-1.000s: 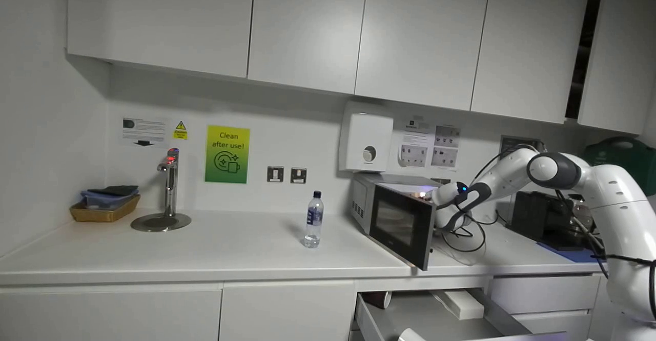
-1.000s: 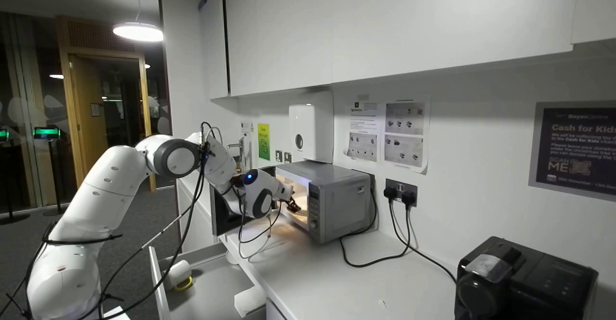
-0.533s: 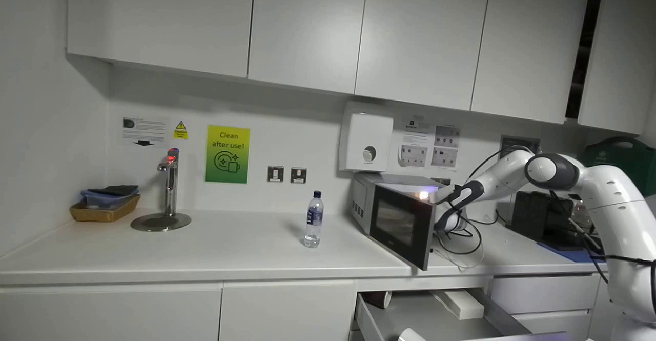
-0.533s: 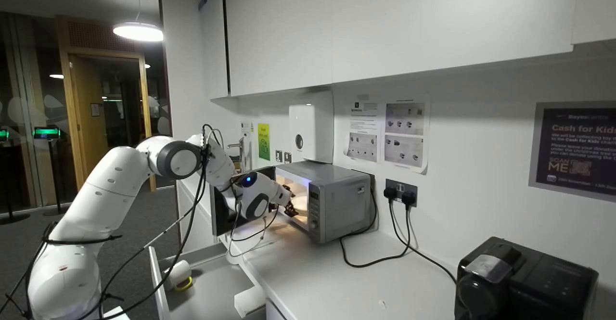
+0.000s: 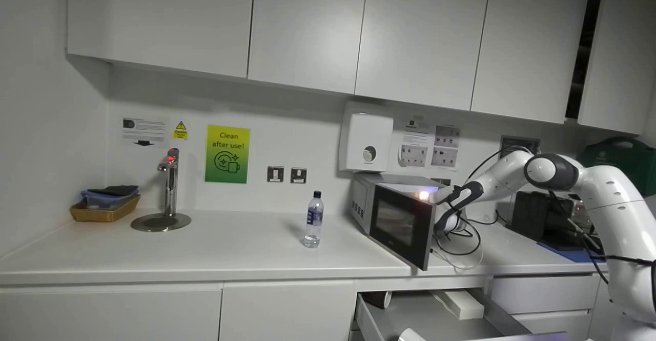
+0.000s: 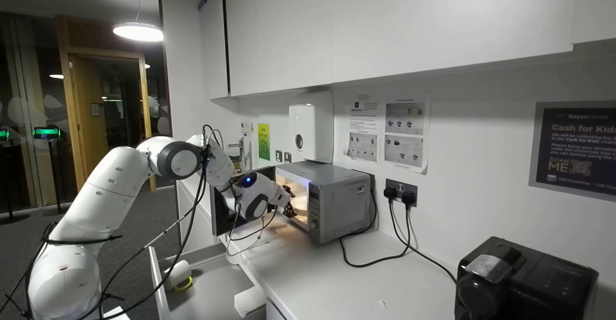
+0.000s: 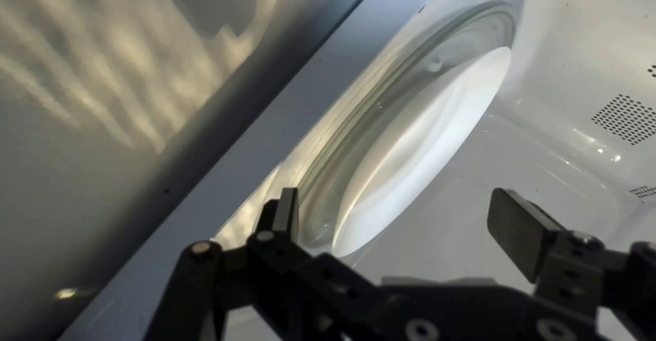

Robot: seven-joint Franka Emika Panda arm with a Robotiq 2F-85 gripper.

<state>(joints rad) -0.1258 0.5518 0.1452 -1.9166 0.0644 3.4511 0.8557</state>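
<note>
The green poster (image 5: pixel 227 154), up and left of your jaws in both exterior views, tells you "Clean after use!"; farther out that way is a yellow warning-triangle sign (image 5: pixel 180 130), its small print blurred. Up and right of your jaws, you can read "BayesCentre", "Cash for Kids" and "SCAN ME" on the dark poster (image 6: pixel 572 149).

Panda arm (image 6: pixel 98 204): we see glossy white, smoothly rounded
Joint cap (image 6: pixel 184 161): white, ringed in dark grey
Status light (image 6: pixel 248 179): blue
Cables (image 6: pixel 201 173): black, loosely looped
Strap (image 5: pixel 628 259): thin, black
Gripper fingers (image 7: pixel 517 228): black, blocky; we notice pale screw heads (image 7: pixel 201 247)
</note>
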